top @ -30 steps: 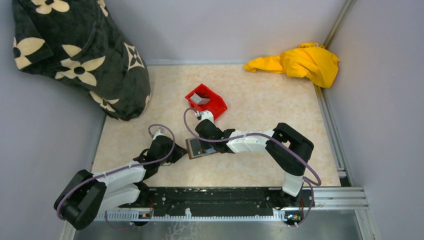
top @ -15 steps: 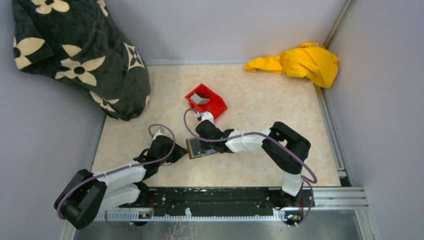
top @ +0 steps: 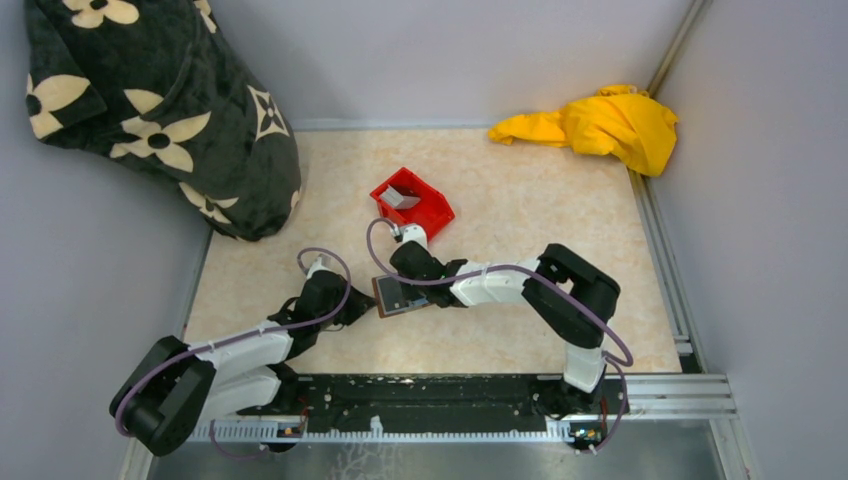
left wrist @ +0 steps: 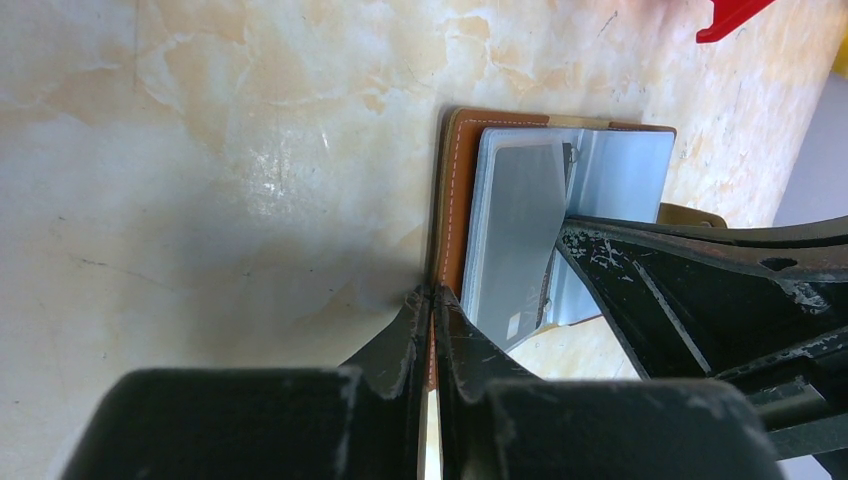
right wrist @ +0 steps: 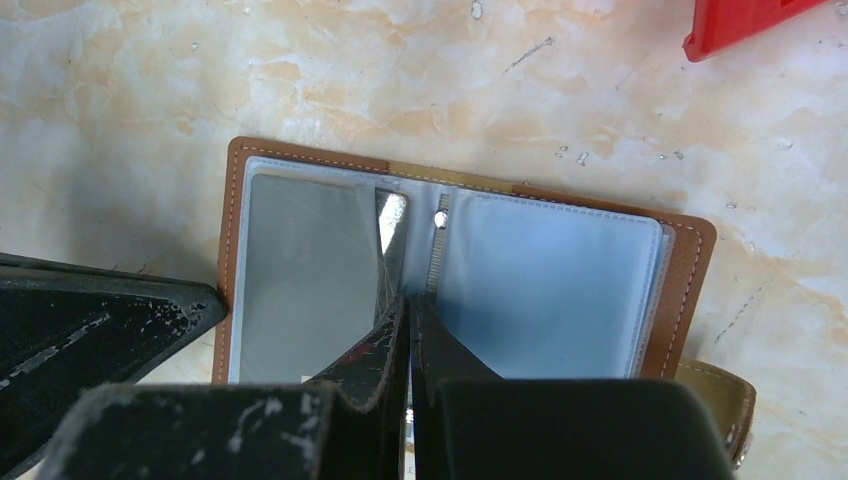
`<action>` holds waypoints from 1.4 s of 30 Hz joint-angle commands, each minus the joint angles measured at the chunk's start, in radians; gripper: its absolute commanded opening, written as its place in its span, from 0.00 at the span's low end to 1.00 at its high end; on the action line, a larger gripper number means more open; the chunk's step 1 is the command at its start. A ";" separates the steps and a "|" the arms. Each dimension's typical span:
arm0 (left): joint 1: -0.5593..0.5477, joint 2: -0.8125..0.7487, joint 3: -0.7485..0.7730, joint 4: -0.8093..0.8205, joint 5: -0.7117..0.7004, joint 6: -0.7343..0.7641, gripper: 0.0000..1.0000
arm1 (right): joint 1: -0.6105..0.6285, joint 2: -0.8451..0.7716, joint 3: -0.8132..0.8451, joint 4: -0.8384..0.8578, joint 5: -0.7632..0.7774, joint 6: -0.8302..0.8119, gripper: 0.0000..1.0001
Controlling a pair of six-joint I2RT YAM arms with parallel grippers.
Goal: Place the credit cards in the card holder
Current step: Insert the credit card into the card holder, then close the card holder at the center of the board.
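The brown card holder (top: 397,298) lies open on the table between the two arms; it also shows in the left wrist view (left wrist: 456,200) and the right wrist view (right wrist: 688,290). A grey credit card (right wrist: 300,270) lies over its left clear pocket, its right edge raised (left wrist: 515,220). My left gripper (left wrist: 432,292) is shut on the holder's left leather edge (top: 368,303). My right gripper (right wrist: 409,298) is shut at the card's right edge by the spine (top: 402,286). Another grey card (top: 401,198) sits in the red bin (top: 428,214).
A black flower-patterned blanket (top: 160,110) is heaped at the back left. A yellow cloth (top: 600,125) lies at the back right. The red bin's corner shows in both wrist views (left wrist: 735,15) (right wrist: 750,20). Grey walls and metal rails bound the table.
The right arm's elbow has edged slightly to the left, but the card holder has stayed in place. The left arm has not moved.
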 commanded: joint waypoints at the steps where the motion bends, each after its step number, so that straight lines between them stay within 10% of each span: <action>1: -0.007 -0.008 -0.001 -0.062 -0.003 0.006 0.10 | 0.023 -0.016 0.024 -0.007 0.006 0.010 0.00; 16: -0.006 0.003 -0.015 -0.073 -0.009 0.011 0.09 | -0.017 -0.466 -0.273 0.027 0.093 0.057 0.53; 31: -0.006 0.043 0.000 -0.077 -0.003 0.015 0.09 | -0.210 -0.454 -0.566 0.393 -0.167 0.187 0.57; 42: -0.007 0.059 0.023 -0.084 -0.010 0.025 0.09 | -0.219 -0.324 -0.448 0.192 -0.192 0.211 0.56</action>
